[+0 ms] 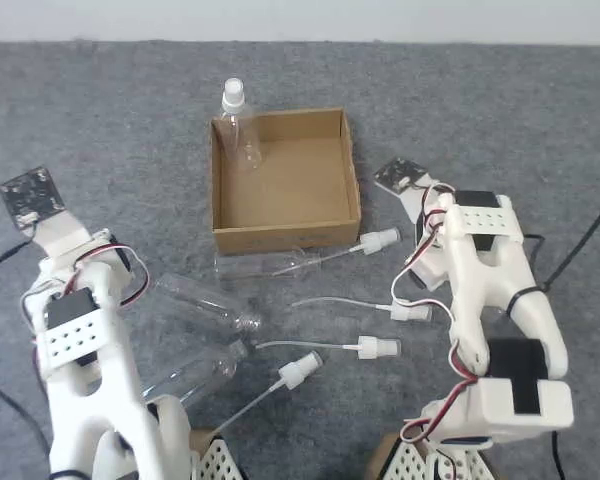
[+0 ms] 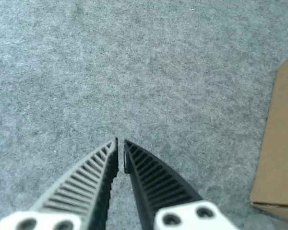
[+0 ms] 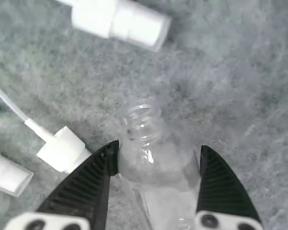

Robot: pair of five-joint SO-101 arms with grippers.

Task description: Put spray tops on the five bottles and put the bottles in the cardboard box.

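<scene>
My right gripper (image 3: 156, 148) is half open around a clear bottle (image 3: 145, 127) with a bare, open neck, lying on the carpet. Loose white spray tops (image 3: 117, 21) (image 3: 62, 148) lie around it. In the high view, one capped bottle (image 1: 238, 125) leans in the back left corner of the cardboard box (image 1: 285, 235). A bottle (image 1: 265, 265) lies in front of the box with a spray top (image 1: 375, 242) by its neck. Two more open bottles (image 1: 205, 305) (image 1: 195, 372) lie at the left. My left gripper (image 2: 120, 142) is shut and empty over bare carpet.
Three loose spray tops with long tubes (image 1: 412, 312) (image 1: 378, 348) (image 1: 300, 370) lie between the arms. The box's side (image 2: 278, 153) is close beside the left gripper. The right arm (image 1: 480, 260) stands right of the box. Grey carpet covers the table.
</scene>
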